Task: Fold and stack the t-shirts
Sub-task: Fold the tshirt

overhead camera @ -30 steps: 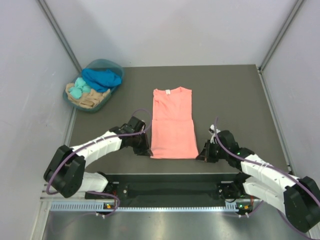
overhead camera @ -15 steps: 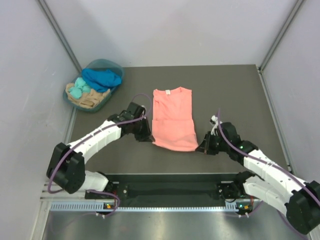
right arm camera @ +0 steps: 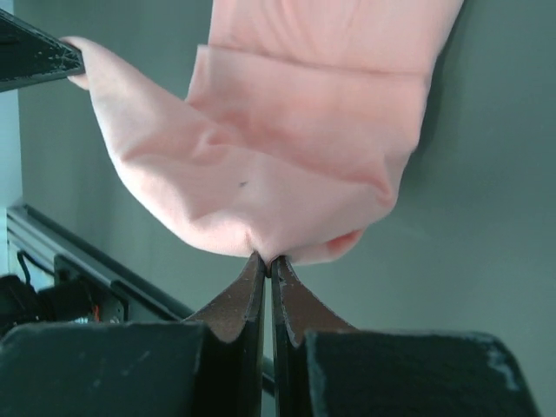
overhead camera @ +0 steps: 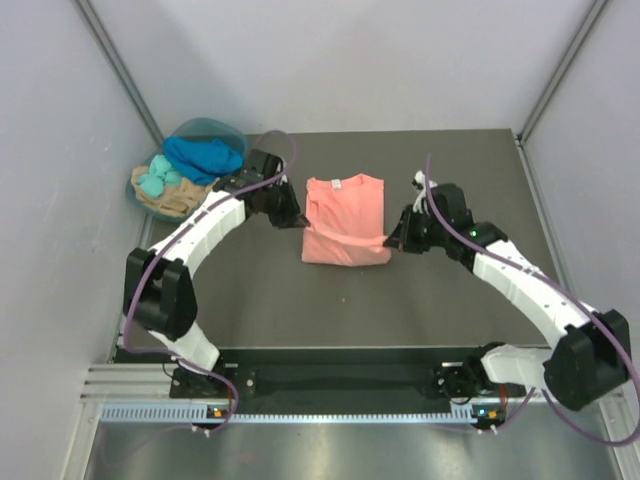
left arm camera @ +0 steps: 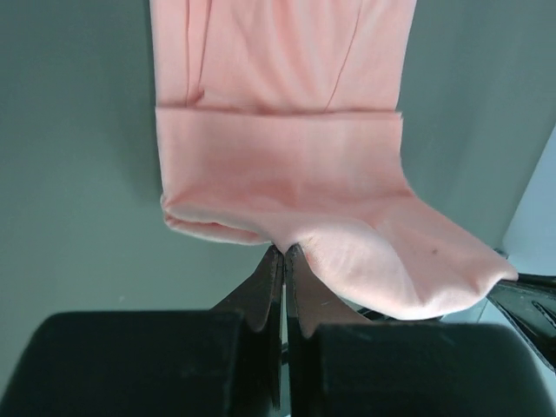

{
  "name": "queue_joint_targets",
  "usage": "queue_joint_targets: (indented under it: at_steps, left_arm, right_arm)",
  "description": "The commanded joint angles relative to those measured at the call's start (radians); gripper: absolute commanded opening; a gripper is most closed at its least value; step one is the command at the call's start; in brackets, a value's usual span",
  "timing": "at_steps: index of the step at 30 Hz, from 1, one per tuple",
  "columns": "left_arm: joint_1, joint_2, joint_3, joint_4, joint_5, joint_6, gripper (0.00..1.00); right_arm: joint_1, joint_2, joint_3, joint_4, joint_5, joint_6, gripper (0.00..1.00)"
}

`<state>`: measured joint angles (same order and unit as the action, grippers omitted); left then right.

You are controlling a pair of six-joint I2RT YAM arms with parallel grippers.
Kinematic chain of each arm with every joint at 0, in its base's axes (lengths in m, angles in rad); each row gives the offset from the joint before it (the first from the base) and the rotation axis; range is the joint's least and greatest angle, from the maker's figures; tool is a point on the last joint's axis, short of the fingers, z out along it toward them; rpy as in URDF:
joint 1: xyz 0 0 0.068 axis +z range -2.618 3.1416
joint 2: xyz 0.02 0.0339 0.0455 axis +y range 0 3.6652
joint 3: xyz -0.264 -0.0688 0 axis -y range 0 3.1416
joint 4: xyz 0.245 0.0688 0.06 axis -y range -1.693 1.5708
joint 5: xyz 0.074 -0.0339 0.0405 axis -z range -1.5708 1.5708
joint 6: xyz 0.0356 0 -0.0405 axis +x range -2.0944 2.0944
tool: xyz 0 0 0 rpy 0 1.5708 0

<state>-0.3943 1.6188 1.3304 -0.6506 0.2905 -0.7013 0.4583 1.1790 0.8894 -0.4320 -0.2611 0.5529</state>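
A salmon-pink t-shirt (overhead camera: 345, 205) lies in the middle of the dark table, collar at the far end, its sides folded in. My left gripper (overhead camera: 299, 222) is shut on the near hem's left corner, and my right gripper (overhead camera: 394, 241) is shut on the right corner. The hem hangs between them above the shirt's lower half, doubling the cloth over. In the left wrist view the t-shirt (left arm camera: 278, 165) bunches at the gripper (left arm camera: 284, 250). The right wrist view shows the t-shirt (right arm camera: 313, 113) pinched in the gripper (right arm camera: 268, 258). More t-shirts, royal blue (overhead camera: 205, 155), turquoise (overhead camera: 155, 181) and tan (overhead camera: 178, 200), sit crumpled in the basket.
A round teal basket (overhead camera: 236, 133) stands at the table's far left corner against the left wall. Grey walls close in the left, right and back. A metal rail (overhead camera: 300, 412) runs along the near edge by the arm bases.
Both grippers have carried the shirt's near hem away from the front edge toward the collar, lifting it and doubling the lower half over. The arms have stretched out.
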Motion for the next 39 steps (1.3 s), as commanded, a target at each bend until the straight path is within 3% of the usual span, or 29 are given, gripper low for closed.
queue_joint_targets:
  at_steps: [1,9,15,23,27,31,35,39]
  left_arm:
    - [0.052,0.058,0.117,0.02,0.048,0.036,0.0]
    - [0.136,0.228,0.318,0.176,0.214,0.014,0.0]
    - [0.186,0.357,0.378,0.354,0.317,-0.061,0.0]
    - [0.232,0.603,0.404,0.776,0.44,-0.242,0.0]
    - [0.236,0.768,0.571,0.798,0.458,-0.267,0.0]
    - [0.247,0.857,0.647,0.824,0.449,-0.287,0.0]
    - [0.264,0.851,0.671,0.822,0.434,-0.285,0.0]
    - [0.265,0.819,0.681,0.763,0.406,-0.253,0.0]
  right_arm:
    - [-0.033,0.082,0.156,-0.01,0.011,-0.06,0.0]
    - [-0.119,0.306,0.419,-0.008,-0.05,-0.119,0.0]
    - [-0.171,0.451,0.561,0.013,-0.092,-0.146,0.0]
    - [-0.219,0.672,0.681,0.154,-0.196,-0.125,0.01]
    - [-0.259,0.828,0.752,0.249,-0.259,-0.085,0.07]
    - [-0.279,1.005,0.925,0.214,-0.319,-0.097,0.11]
    - [-0.29,1.096,1.025,0.203,-0.349,-0.14,0.04]
    - [-0.299,1.062,0.959,0.277,-0.368,-0.107,0.0]
